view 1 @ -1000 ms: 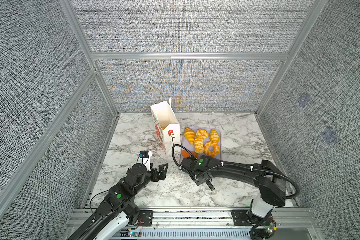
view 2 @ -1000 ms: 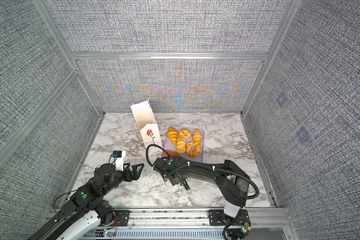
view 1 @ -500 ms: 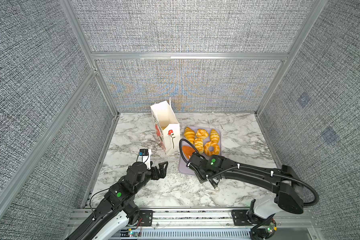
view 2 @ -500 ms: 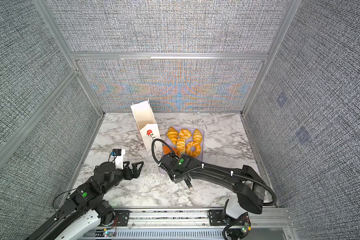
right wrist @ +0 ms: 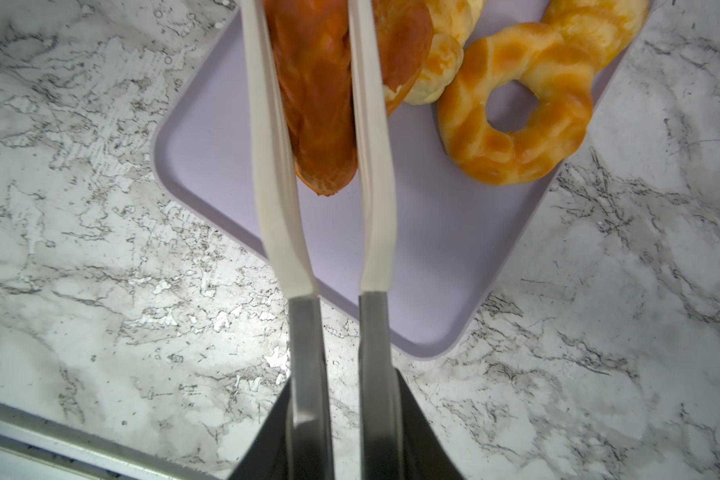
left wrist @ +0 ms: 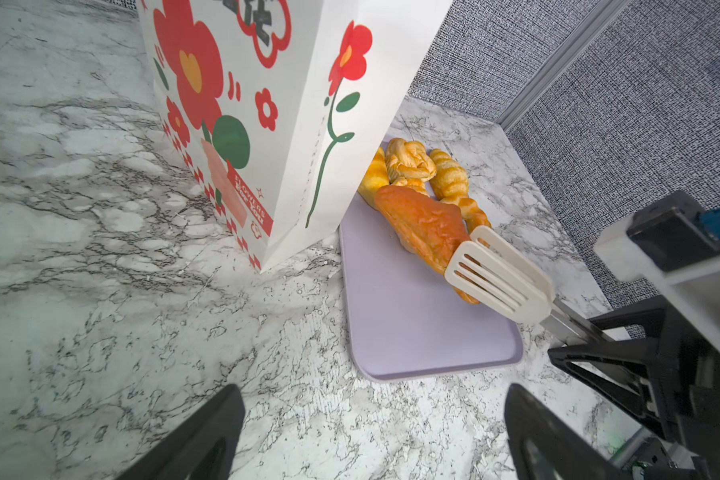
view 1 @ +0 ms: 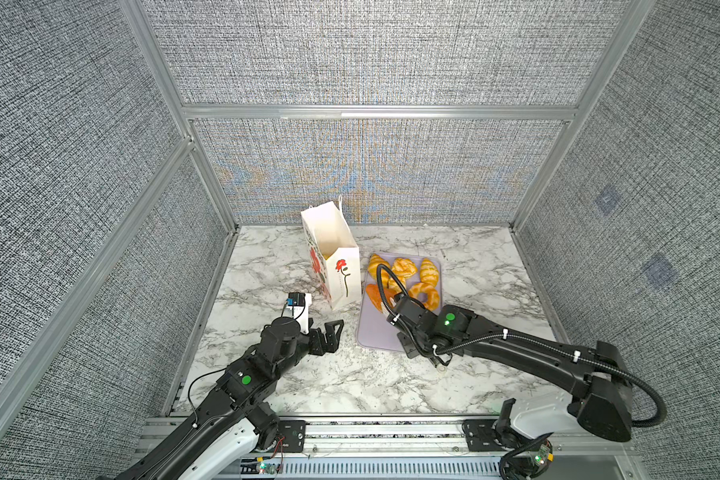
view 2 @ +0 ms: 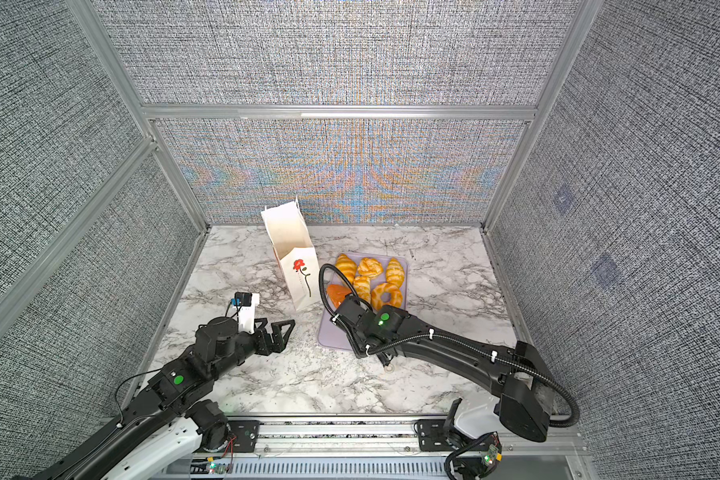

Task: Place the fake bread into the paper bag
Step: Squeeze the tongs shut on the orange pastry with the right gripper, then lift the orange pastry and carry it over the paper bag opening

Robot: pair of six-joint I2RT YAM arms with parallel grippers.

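Note:
The white paper bag [view 1: 334, 266] [view 2: 296, 266] [left wrist: 292, 104] stands upright and open-topped, left of a lavender tray [view 1: 375, 336] [left wrist: 412, 324]. Several golden fake bread pieces [view 1: 404, 268] [view 2: 368, 266] lie on the tray, with a ring-shaped one [right wrist: 516, 104] and a darker orange triangular one [left wrist: 422, 226] [right wrist: 321, 95]. My right gripper [right wrist: 344, 407] is shut on white-tipped tongs [left wrist: 495, 278] [right wrist: 275, 166]. The tong blades flank the orange piece. My left gripper [view 1: 329, 332] [left wrist: 371, 415] hovers open and empty in front of the bag.
Grey fabric walls on aluminium posts enclose the marble tabletop [view 1: 300, 374] on three sides. A metal rail [view 1: 371, 432] runs along the front edge. The tray's near half is bare, and the bag's base touches its left rim.
My right arm has moved a little to the right over the tray, and the tongs are now around the orange piece. The left arm has barely moved.

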